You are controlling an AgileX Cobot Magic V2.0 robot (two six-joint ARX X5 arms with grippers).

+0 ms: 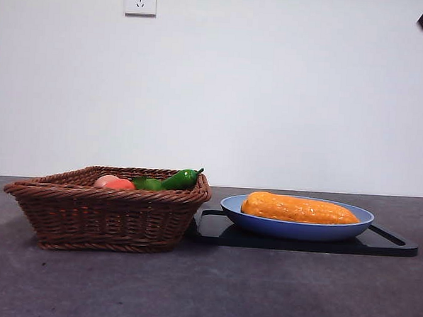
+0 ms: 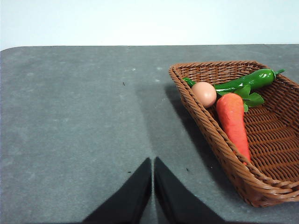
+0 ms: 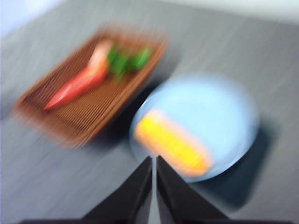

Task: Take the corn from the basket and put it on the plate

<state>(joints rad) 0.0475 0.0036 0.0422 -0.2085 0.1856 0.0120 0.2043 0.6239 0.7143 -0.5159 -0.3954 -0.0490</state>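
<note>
Already the corn (image 1: 299,208) lies on the blue plate (image 1: 365,213), so my right gripper (image 3: 153,163) and left gripper (image 2: 153,168), both closed empty, need only wait.

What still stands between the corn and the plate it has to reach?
Nothing visible: the corn already lies on the plate, beside the basket. The right gripper is up and off to the right of it, jaws shut and holding nothing; the left gripper waits, shut, beside the basket.
</note>
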